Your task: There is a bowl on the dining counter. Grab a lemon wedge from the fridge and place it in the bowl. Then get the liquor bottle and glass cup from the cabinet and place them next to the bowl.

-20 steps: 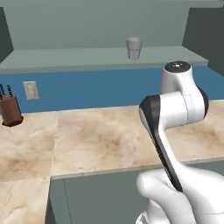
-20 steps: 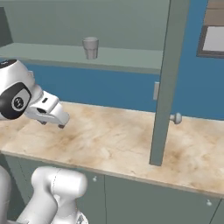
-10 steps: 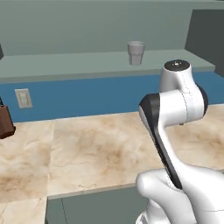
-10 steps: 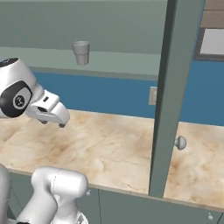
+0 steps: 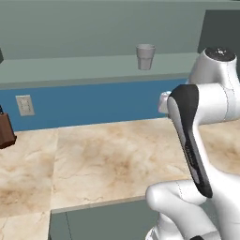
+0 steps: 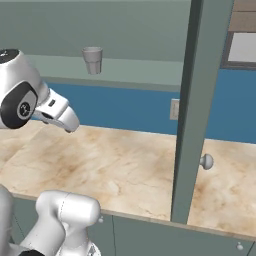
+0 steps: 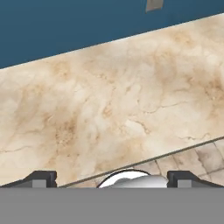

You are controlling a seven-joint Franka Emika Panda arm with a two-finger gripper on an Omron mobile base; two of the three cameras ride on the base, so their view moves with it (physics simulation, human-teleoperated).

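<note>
The glass cup (image 5: 146, 56) (image 6: 92, 60), a small translucent grey tumbler, stands upright on the shelf of the open grey-green cabinet (image 5: 70, 65). My gripper (image 6: 70, 126) hangs well below and in front of the cup, over the beige marbled counter (image 6: 125, 165), pointing down at it. In the hand view the gripper (image 7: 111, 178) has its two dark tips far apart with nothing between them, so it is open. The bowl, lemon wedge, liquor bottle, fridge and dining counter are out of view.
The cabinet's open door (image 6: 192, 100) stands edge-on at the right, with a round knob (image 6: 206, 161) low on it. A blue backsplash carries a wall outlet (image 5: 24, 105) (image 6: 174, 109). A brown knife block (image 5: 4, 131) sits at the counter's far left.
The whole picture has shifted, so the base has driven closer to the counter and cabinet. The arm has changed its pose and the gripper stays open.
</note>
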